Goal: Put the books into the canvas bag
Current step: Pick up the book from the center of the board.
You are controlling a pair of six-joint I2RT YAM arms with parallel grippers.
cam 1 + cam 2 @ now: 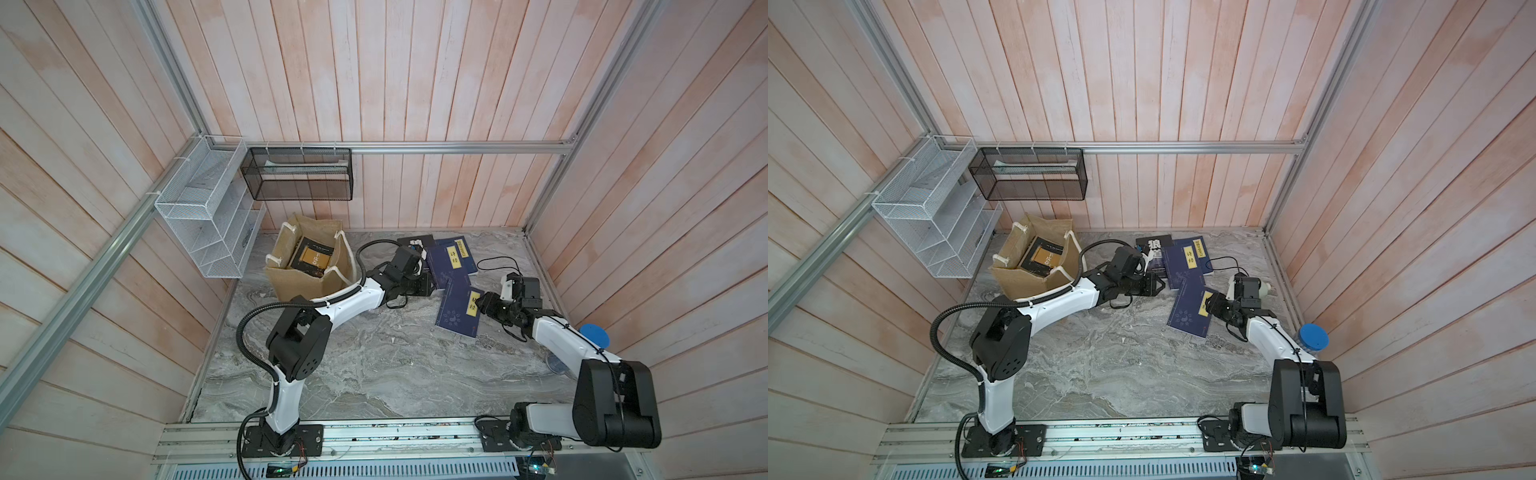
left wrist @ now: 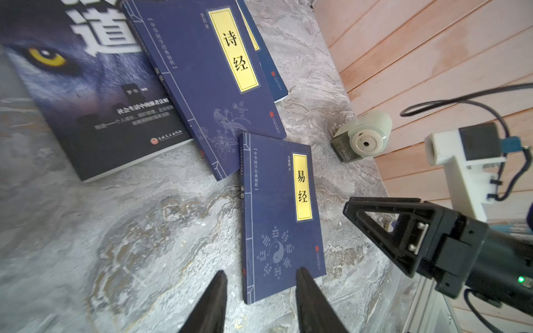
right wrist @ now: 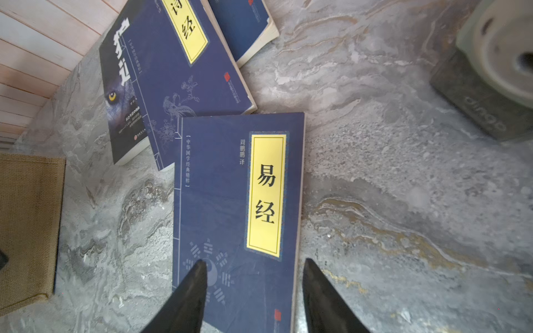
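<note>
Book to take: the navy book (image 1: pixel 458 312) with the yellow label lies flat on the table (image 1: pixel 374 365), cover up. One far corner rests on the other books (image 1: pixel 449 261).
Long axis: it runs from front to rear, a little slanted, and the head of the title points to the rear wall.
Right gripper (image 3: pixel 254 260): half open and empty. One finger is over the cover and the other over the table, so the long page-side edge lies between them.
Left gripper (image 2: pixel 260 270): also parted and empty, at the spine-side corner of the same book.
Nearer arm: both are close, but I judge your right one is better placed.
Canvas bag (image 1: pixel 307 286): it stands at the rear left, well apart from this book, with a black-and-brown book (image 1: pixel 311 259) already inside.
</note>
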